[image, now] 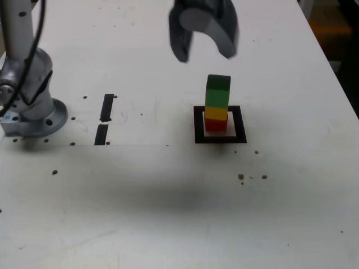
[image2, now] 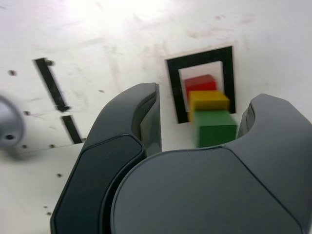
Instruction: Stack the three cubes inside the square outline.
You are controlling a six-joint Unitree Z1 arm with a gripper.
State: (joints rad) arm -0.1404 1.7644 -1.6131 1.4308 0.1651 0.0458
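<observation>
The three cubes stand as one upright tower inside the square outline [image: 220, 124]: the red cube [image: 215, 124] at the bottom, the yellow cube [image: 216, 114] on it, the green cube [image: 217, 91] on top. My gripper [image: 204, 55] hangs open above and slightly behind the tower, holding nothing. From the wrist view the green cube [image2: 214, 127], yellow cube [image2: 208, 99] and red cube [image2: 200, 83] show between the spread grey fingers [image2: 146, 117], framed by the square outline [image2: 174, 87]; the gripper [image2: 197, 117] touches none of them.
The arm's silver base [image: 31, 106] is bolted at the exterior view's left. Two short black tape strips [image: 106, 107] lie between the base and the outline. Small dark screw holes [image: 241, 177] dot the white table.
</observation>
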